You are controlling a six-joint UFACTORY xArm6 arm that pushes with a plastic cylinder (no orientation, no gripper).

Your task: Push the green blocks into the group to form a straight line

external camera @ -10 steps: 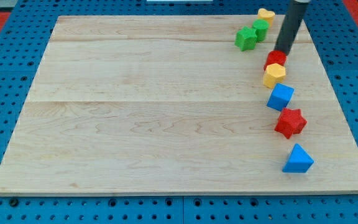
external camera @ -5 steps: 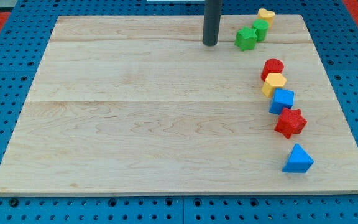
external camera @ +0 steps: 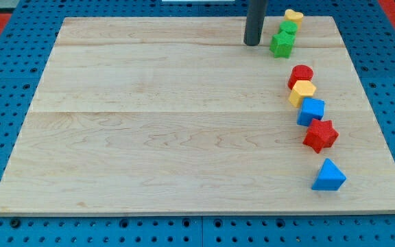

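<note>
My tip [external camera: 252, 43] rests on the board near the view's top, just left of a green star block [external camera: 281, 44]. A second green block [external camera: 288, 29] sits touching it behind, and a yellow heart block [external camera: 293, 16] lies beyond that at the top edge. Below them a curved row runs down the view's right: a red cylinder [external camera: 300, 74], a yellow block [external camera: 302, 91], a blue cube [external camera: 311, 110], a red star [external camera: 319, 135] and a blue triangle [external camera: 328, 175]. There is a gap between the green star and the red cylinder.
The wooden board [external camera: 170, 116] lies on a blue pegboard surface [external camera: 5, 226]. The dark rod [external camera: 256, 17] rises out of the view's top.
My tip moved from beside the red cylinder to the left of the green blocks, then right again, pushing the green star rightward against the other green block.
</note>
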